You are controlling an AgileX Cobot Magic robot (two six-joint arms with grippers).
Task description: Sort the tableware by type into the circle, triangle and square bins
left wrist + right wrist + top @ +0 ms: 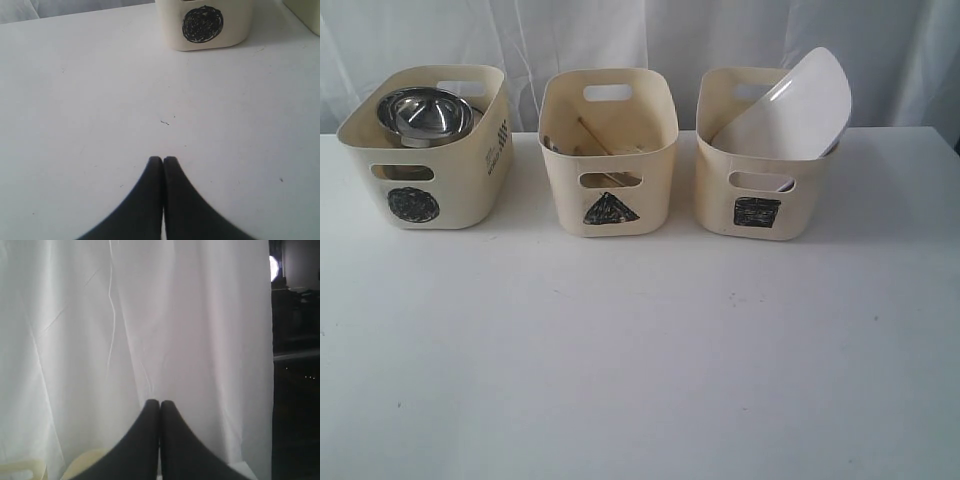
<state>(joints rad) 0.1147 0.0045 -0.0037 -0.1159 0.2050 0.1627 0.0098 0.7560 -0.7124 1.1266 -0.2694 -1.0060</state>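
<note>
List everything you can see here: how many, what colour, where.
circle bin: one, cream, left of the row
triangle bin: one, cream, middle
square bin: one, cream, right
steel bowl: one, silver, in the circle bin
wooden chopstick: at least one showing, brown, in the triangle bin
white plate: one, white, leaning in the square bin
table: one, white, under the bins
curtain: one, white, behind
left gripper: one, black, shut, over the front of the table
right gripper: one, black, shut, facing the curtain
</note>
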